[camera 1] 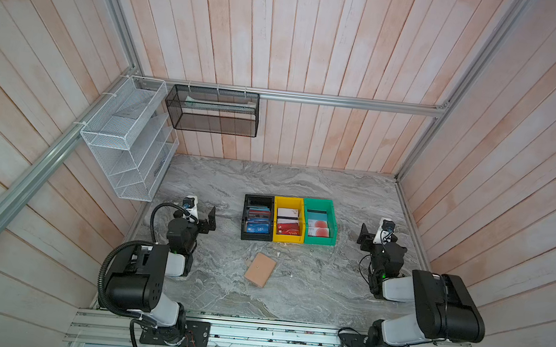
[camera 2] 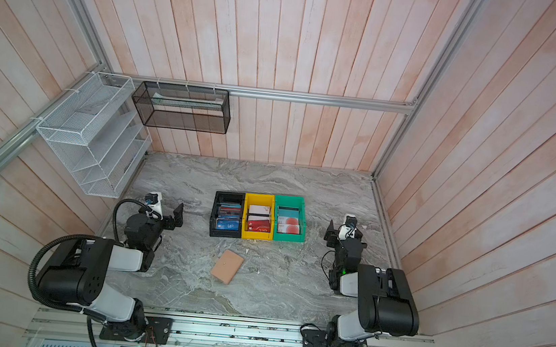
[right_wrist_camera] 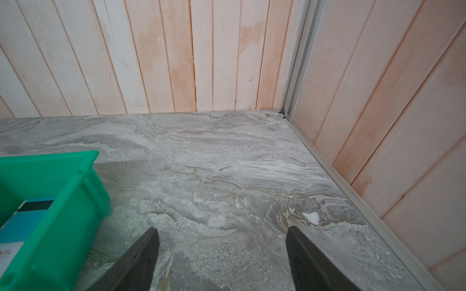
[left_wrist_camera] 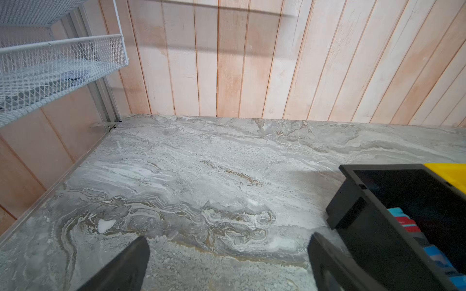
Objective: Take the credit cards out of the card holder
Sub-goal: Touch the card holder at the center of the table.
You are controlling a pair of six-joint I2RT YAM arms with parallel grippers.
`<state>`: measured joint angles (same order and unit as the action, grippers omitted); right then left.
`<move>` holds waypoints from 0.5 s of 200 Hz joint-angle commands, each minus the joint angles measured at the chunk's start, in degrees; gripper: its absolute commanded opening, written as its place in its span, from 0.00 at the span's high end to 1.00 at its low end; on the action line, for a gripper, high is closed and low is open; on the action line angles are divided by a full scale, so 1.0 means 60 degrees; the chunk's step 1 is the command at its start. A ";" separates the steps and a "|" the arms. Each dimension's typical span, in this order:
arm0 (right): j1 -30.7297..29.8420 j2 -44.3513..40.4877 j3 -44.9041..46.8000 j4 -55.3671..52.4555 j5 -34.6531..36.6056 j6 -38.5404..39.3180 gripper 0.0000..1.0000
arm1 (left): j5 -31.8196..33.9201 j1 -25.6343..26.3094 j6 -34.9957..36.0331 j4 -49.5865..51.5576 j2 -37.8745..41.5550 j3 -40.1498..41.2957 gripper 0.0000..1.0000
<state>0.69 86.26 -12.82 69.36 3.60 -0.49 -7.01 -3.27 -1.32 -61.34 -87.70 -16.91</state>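
Card holder [camera 1: 260, 270]: is being shown shut and flat on the table [camera 1: 313, 292], in front of the black bin on the arms' side, apart from it and touched by nothing; its inside is being hidden by the cover. Left gripper [camera 1: 210, 220], well left of that bin, and right gripper [camera 1: 364, 238], well right of it, are each being held spread wide and empty. Cards [camera 1: 288, 229] are being stored in the yellow bin and in the green bin [camera 1: 319, 241] touching its right side.

In both top views, at centre frame, we read "VIP" on a blue card [camera 1: 258, 228] in the black bin [camera 1: 255, 237] and on the red card [camera 1: 287, 229] in the yellow bin [camera 1: 287, 239]. At the lower left of the right wrist view, the lettering on a white card [right_wrist_camera: 8, 253] in the green bin [right_wrist_camera: 75, 214] is cut off.
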 commanded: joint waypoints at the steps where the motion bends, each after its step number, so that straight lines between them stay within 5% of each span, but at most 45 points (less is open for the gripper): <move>1: 0.0042 0.0067 -0.0177 -0.0089 0.0104 -0.0068 0.11 | 0.0127 0.0003 -0.0026 -0.0293 -0.0108 0.0028 0.00; 100: 0.0032 0.0072 -0.0176 -0.0080 0.0104 -0.0072 0.10 | 0.0127 0.0003 -0.0023 -0.0276 -0.0102 0.0031 0.00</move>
<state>0.69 86.26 -12.82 69.36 3.60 -0.58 -7.01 -3.27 -1.52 -61.34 -87.70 -16.91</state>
